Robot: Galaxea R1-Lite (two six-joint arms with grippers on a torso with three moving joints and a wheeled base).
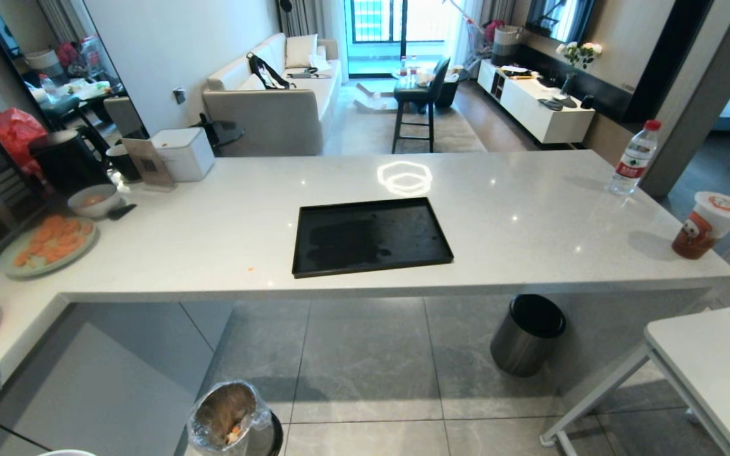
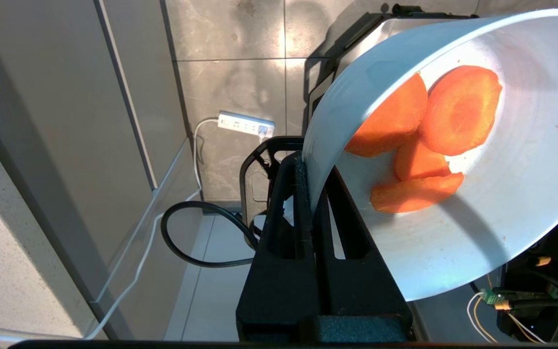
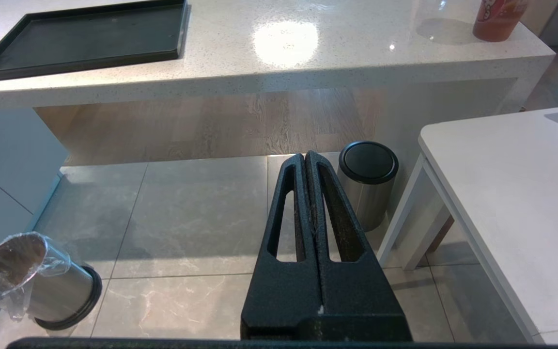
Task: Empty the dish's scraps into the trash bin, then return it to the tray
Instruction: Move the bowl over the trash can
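Clamping the rim of the dish (image 2: 477, 232), the left gripper (image 2: 314, 184) has its fingers pinched on the wall, one outside and one inside; the dish is tilted, and the scraps (image 2: 424, 140), orange carrot slices, lie overlapping against its inner side; four pieces show rather than three. Under the dish there is grey floor tile, a looped black cable (image 2: 187, 232) and a white power strip (image 2: 245, 125) by the wall; the trash bin (image 1: 229, 418) stands on the floor at the near edge of the head view, bag liner crinkled over its rim, with bits of orange down inside; neither gripper shows in the head view. Over on the other side, the right gripper (image 3: 310, 167) hangs above the tiles with its fingers pressed together on nothing; a dark-topped cylinder (image 1: 526, 334) sits under the counter (image 1: 530, 209) edge beyond it. Up on the counter, the tray (image 1: 371, 237) lies bare and glossy in the middle; further left a pale-green plate (image 1: 48, 244) of orange slices, and a greyish bowl (image 1: 93, 200) behind it; far right, a water bottle (image 1: 635, 158) and a drink cup (image 1: 707, 225).
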